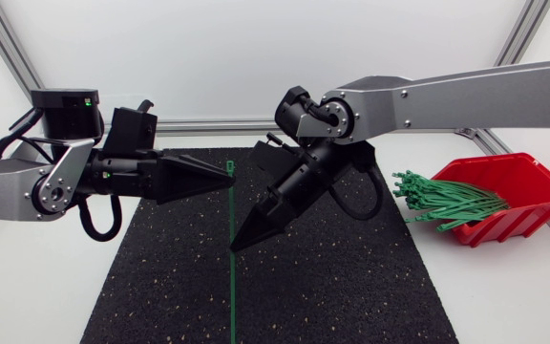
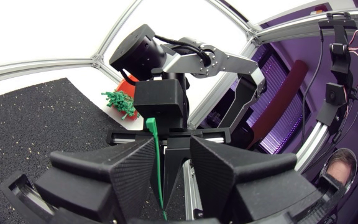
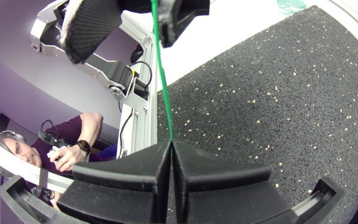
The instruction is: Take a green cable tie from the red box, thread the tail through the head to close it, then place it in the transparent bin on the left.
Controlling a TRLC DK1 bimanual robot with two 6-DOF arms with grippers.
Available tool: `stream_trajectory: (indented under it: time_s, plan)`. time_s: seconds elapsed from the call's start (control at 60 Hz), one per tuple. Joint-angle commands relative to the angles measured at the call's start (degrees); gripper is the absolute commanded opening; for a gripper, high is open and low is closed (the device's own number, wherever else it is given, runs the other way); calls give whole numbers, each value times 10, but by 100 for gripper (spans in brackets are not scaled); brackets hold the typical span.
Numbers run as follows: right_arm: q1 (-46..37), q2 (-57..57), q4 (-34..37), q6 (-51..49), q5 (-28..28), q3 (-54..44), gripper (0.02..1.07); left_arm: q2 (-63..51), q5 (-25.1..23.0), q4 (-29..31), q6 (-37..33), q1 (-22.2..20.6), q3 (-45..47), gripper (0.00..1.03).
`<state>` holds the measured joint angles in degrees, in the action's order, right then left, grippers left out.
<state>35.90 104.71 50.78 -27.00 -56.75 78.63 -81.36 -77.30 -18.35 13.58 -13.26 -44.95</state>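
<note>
The right gripper point(image 1: 234, 247) pinches tight on the thin green cable tie point(image 1: 231, 210), which runs dead straight above the black mat point(image 1: 332, 287). Its head sits between the left gripper's point(image 1: 223, 175) parted fingers, against one.

The long green plastic cable tie point(image 1: 232, 296), strung between the left hand point(image 1: 225, 173) and the right hand point(image 1: 234, 247), barred the middle of the black speckled rubber mat point(image 1: 351, 287); either side lay open. The red plastic box point(image 1: 528, 186) blocked the right edge of the desk point(image 1: 504, 296).
</note>
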Motion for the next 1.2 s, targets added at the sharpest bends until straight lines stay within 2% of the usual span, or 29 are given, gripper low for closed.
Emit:
stream_trajectory:
  time_s: [0.0,0.067,0.133,0.817,1.183]
  plan:
    - [1,-4,-2,8,4,-17,8,-8,1,-11,13,-4,8,29]
    - [1,-4,-5,10,4,-19,8,-10,4,-12,13,-5,8,28]
    - [0,-6,-7,11,4,-20,8,-12,8,-12,13,-5,9,23]
    - [-4,-15,-24,18,5,-34,8,-20,9,-20,17,4,8,21]
    - [-4,-24,-30,23,6,-38,8,-23,11,-25,19,4,10,16]
